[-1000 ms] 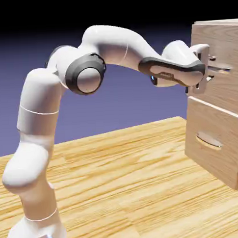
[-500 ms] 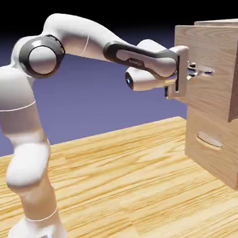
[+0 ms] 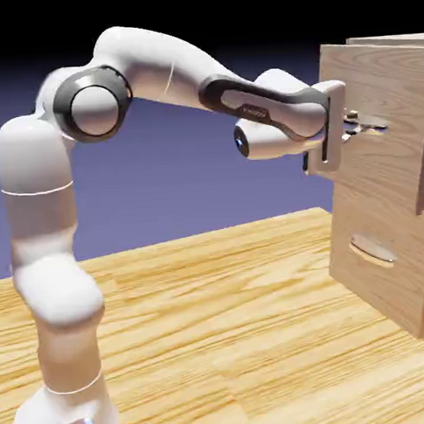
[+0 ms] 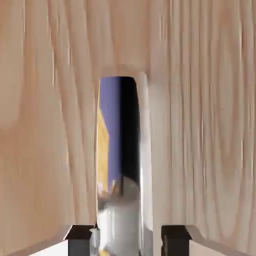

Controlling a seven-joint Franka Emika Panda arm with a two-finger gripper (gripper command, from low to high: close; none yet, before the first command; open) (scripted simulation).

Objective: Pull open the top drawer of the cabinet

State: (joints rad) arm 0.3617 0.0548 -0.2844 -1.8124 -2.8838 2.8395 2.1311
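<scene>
**Top drawer partly drawn, handle in the grip**

Blue-violet backdrop behind a wood-grain worktop [image 3: 211, 294]. At the right stands the cabinet [image 3: 411, 275]; its top drawer [image 3: 373, 128] juts out past the lower drawer [image 3: 375, 255]. The end effector [image 3: 355, 127] pinches the metal handle [image 4: 122, 165], fingers either side. Judged pull direction: leftward, away from the cabinet.

Top drawer [image 3: 372, 111] juts over lower drawer [image 3: 375, 255] (table [image 3: 222, 337] lies bare leftward).
</scene>
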